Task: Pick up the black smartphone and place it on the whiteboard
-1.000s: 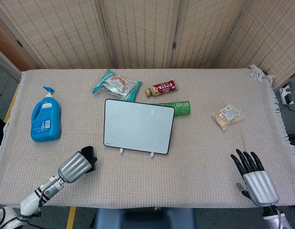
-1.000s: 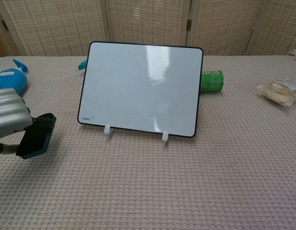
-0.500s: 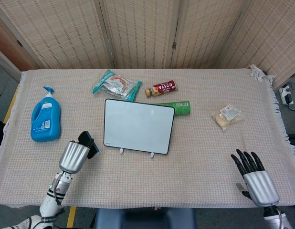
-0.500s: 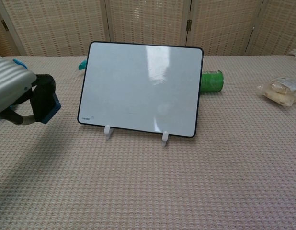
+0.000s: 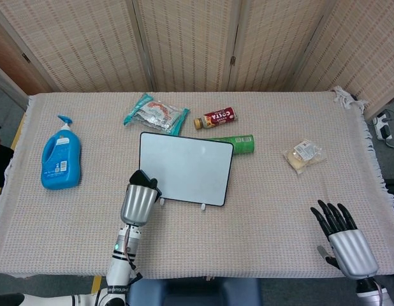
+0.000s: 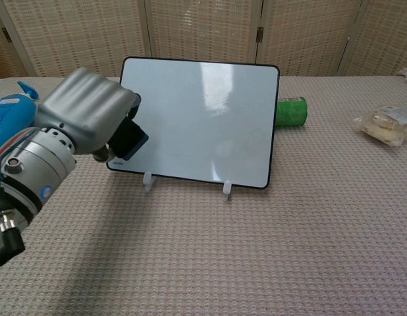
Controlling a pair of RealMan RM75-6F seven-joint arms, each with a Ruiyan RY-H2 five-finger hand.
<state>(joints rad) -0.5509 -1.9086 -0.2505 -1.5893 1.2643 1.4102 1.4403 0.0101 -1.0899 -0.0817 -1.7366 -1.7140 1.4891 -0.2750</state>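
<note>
The right robot hand (image 5: 342,237) is seen nearest, at the near right edge of the tabletop (image 5: 261,210), well apart from the whiteboard (image 5: 187,167), its fingers spread and nothing held.

Closer to the whiteboard, the left robot hand (image 5: 139,197) is raised at the board's lower left corner. The black smartphone (image 6: 127,139) is clasped in its curled fingers, with only a dark body and a blue edge showing past the knuckles. In the chest view the phone is seen overlapping that corner of the board; whether it touches the surface cannot be told.

The whiteboard is propped at a tilt on two small white feet (image 6: 148,181), and this is judged the main hazard. A push from the knuckles or the phone's edge could slide the board back or tip it off its feet. If the phone is released on the slope, it may slip down over the lower edge onto the tabletop.

Just behind the whiteboard lies a green can (image 5: 240,144), and a brown bottle (image 5: 216,118) lies beyond it. A board shoved backward could knock the can and set it rolling.
</note>
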